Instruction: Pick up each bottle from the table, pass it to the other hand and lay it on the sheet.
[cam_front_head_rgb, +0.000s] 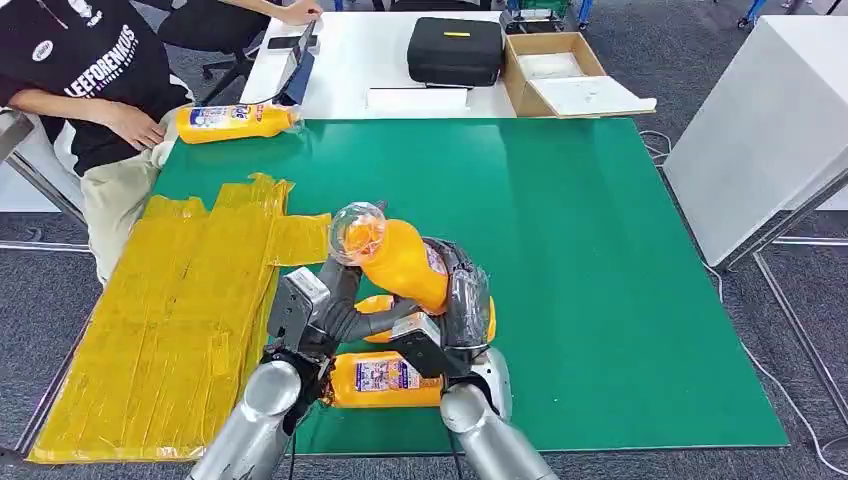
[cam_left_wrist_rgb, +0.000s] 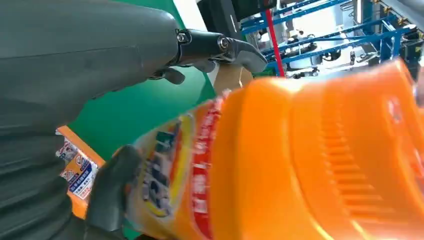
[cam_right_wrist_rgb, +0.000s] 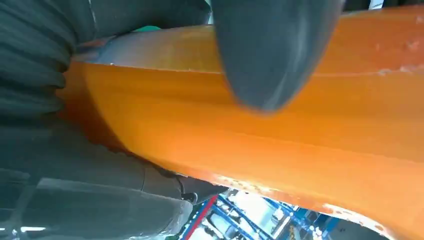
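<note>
An orange bottle with a clear cap is held tilted above the green table, cap toward the far left. My right hand grips its lower body, and its thumb lies across the bottle. My left hand reaches in from the other side. Its thumb touches the label of the bottle, while its fingers stand off above it. A second orange bottle lies on the table under both hands. The yellow sheet covers the table's left side.
A third orange bottle lies at the far left corner beside a seated person. Behind the green table stand a black case and an open cardboard box. A white table stands to the right.
</note>
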